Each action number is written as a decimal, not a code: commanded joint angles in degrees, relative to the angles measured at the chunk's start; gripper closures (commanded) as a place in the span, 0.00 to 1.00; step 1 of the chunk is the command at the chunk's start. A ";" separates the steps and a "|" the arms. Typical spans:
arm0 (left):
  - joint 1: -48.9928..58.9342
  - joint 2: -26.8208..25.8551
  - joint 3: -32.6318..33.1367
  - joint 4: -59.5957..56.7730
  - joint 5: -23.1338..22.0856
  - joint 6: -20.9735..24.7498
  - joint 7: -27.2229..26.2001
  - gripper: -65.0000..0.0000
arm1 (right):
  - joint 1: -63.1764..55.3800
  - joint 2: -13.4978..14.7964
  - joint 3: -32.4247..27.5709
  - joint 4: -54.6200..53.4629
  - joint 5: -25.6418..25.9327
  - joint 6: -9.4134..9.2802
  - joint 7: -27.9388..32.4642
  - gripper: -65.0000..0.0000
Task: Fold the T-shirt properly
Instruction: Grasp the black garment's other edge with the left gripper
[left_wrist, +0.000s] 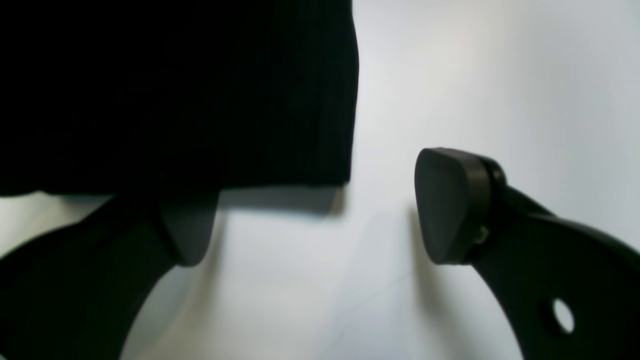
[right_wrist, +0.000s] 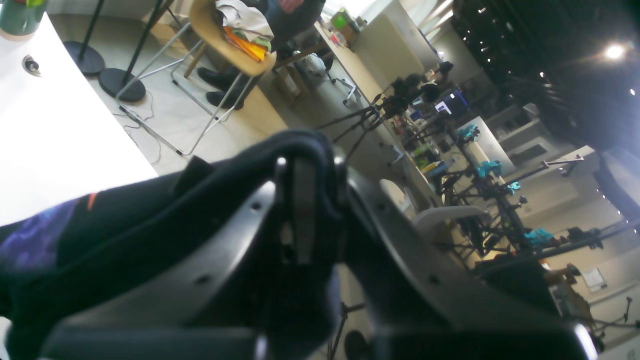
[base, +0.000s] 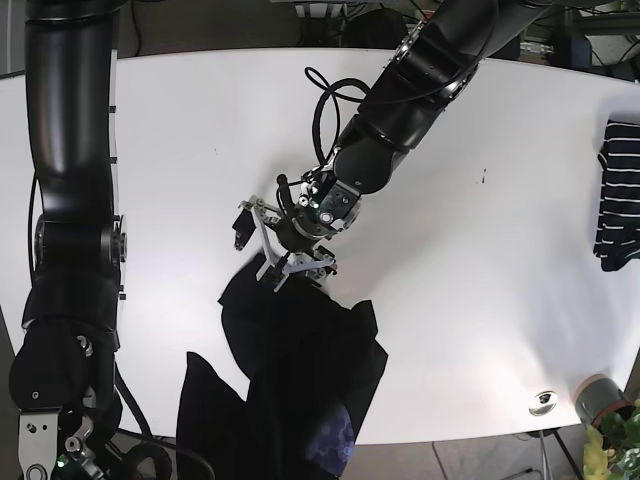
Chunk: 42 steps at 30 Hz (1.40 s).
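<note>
At the near edge of the white tabletop (base: 170, 130), the black T-shirt (base: 300, 385) lies bunched in loose folds, its near part held up high above the table by the right gripper, with a blue and purple print showing on the cloth. From the bunch, the shirt slopes down to a point toward the middle of the tabletop. Seen by the right wrist camera, the right gripper (right_wrist: 305, 200) has its fingers pressed together on a fold of the black cloth, which wraps over the fingertips; the purple print shows at the left of that view, with the tabletop behind it. In the base view the right arm stands along the left side, and its gripper is out of that frame.

Just beyond the shirt's far point, near the middle of the tabletop, the left gripper (base: 285, 262) hangs over the cloth's edge. In the left wrist view its fingers (left_wrist: 445, 205) are spread apart with bare tabletop between them. One finger sits partly under a corner of the dark, ribbed cloth; the other stands apart from it and touches nothing.

Farther off, at the right edge of the tabletop, a striped garment (base: 620, 195) lies by itself. At the near right corner stands a green cup (base: 597, 398).
</note>
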 joint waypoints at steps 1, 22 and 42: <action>-1.57 0.77 0.09 -1.20 -0.11 -0.12 -1.95 0.12 | 2.57 -0.12 0.43 0.62 0.20 -0.52 1.58 0.97; -7.81 0.77 0.18 -19.31 -0.11 -0.03 -9.78 0.21 | 2.57 0.05 0.52 0.71 0.64 -0.52 1.67 0.97; -6.84 -0.89 -0.26 -18.25 -0.11 -0.03 -9.43 1.00 | 2.57 -0.03 0.52 0.71 0.47 -0.52 1.67 0.97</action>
